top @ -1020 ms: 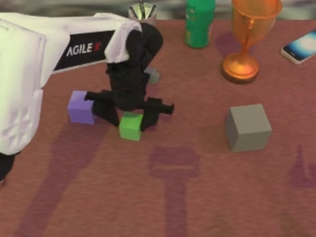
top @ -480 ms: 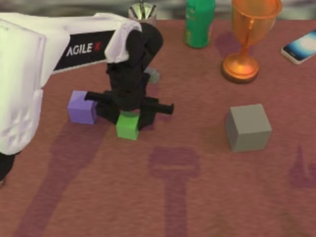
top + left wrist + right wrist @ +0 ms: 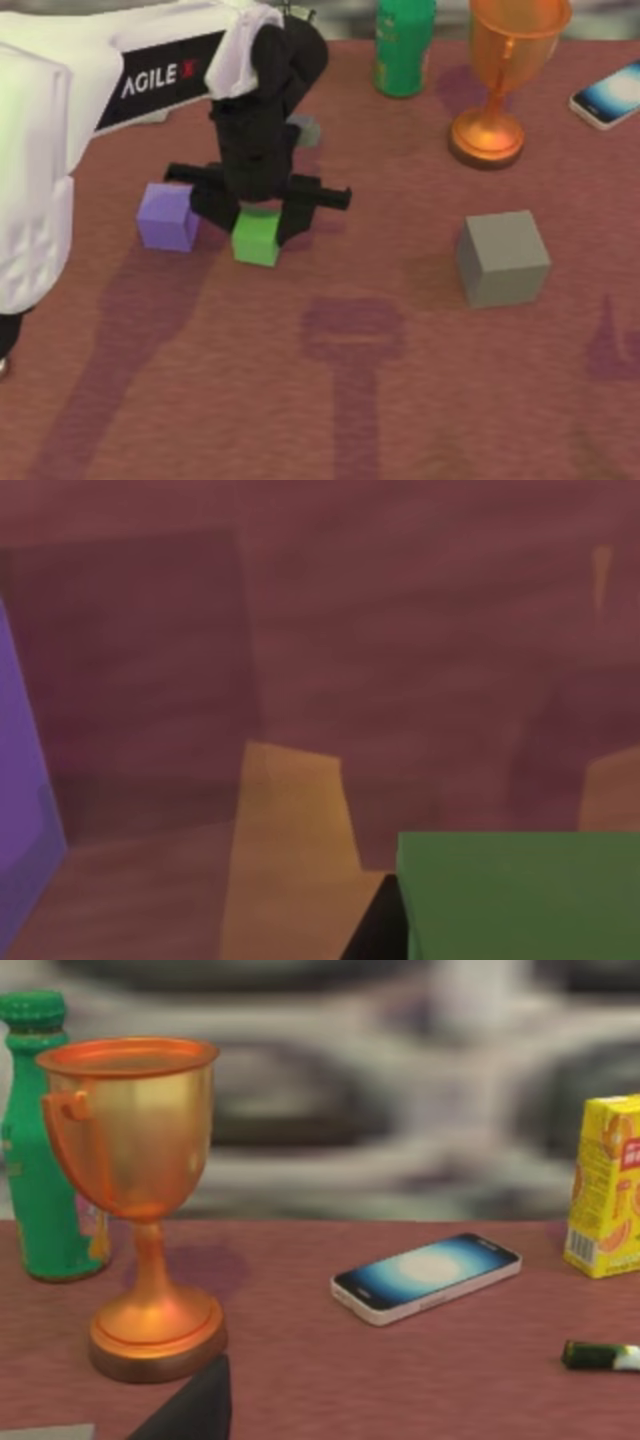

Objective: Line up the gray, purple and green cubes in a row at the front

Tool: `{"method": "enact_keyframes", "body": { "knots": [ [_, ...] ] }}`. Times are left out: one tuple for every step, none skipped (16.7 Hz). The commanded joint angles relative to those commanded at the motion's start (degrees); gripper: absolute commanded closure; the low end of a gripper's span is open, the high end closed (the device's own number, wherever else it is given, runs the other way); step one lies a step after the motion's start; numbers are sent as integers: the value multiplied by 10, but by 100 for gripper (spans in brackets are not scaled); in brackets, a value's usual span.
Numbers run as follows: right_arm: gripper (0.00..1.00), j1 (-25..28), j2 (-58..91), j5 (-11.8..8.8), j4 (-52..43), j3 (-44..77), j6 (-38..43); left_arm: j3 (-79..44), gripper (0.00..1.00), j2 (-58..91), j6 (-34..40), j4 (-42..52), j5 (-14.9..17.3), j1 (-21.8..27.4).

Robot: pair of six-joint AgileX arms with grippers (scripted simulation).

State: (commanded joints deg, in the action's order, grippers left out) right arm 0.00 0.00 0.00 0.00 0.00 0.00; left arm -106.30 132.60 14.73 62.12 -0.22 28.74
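My left gripper (image 3: 256, 232) is shut on the small green cube (image 3: 257, 240), its black fingers (image 3: 291, 218) pressed on the cube's two sides. That cube fills the near corner of the left wrist view (image 3: 520, 895), with one dark finger (image 3: 375, 930) against it. The purple cube (image 3: 166, 217) rests on the table just left of it, also seen in the left wrist view (image 3: 20, 810). The gray cube (image 3: 503, 257) stands alone at the right. The right arm is outside the top view; its wrist view shows only one dark finger (image 3: 190, 1410).
Along the back stand a green bottle (image 3: 403, 45), an orange trophy (image 3: 497, 70), a phone (image 3: 607, 95) and a metal cup (image 3: 290, 20). A small grayish piece is part of my left arm. A yellow juice box (image 3: 605, 1185) is farther right.
My left gripper's fingers closed in on the green cube, and gripper and cube have since shifted slightly up and left in the top view. The purple and gray cubes have not moved.
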Motion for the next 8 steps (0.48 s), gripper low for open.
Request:
{"method": "enact_keyframes", "body": {
  "knots": [
    [0,0,0,0,0,0,0,-15,100,-5,0,24,0,-1],
    [0,0,0,0,0,0,0,-29,100,-11,0,44,0,-3],
    [0,0,0,0,0,0,0,-40,100,-16,0,59,0,-4],
    [0,0,0,0,0,0,0,-48,100,-20,-1,68,0,-5],
    [0,0,0,0,0,0,0,-50,100,-22,-1,71,0,-5],
    [0,0,0,0,0,0,0,-50,100,-22,-1,71,0,-5],
    [0,0,0,0,0,0,0,-50,100,-22,-1,71,0,-5],
    [0,0,0,0,0,0,0,-49,100,-20,-2,69,0,-2]
  ]
}}
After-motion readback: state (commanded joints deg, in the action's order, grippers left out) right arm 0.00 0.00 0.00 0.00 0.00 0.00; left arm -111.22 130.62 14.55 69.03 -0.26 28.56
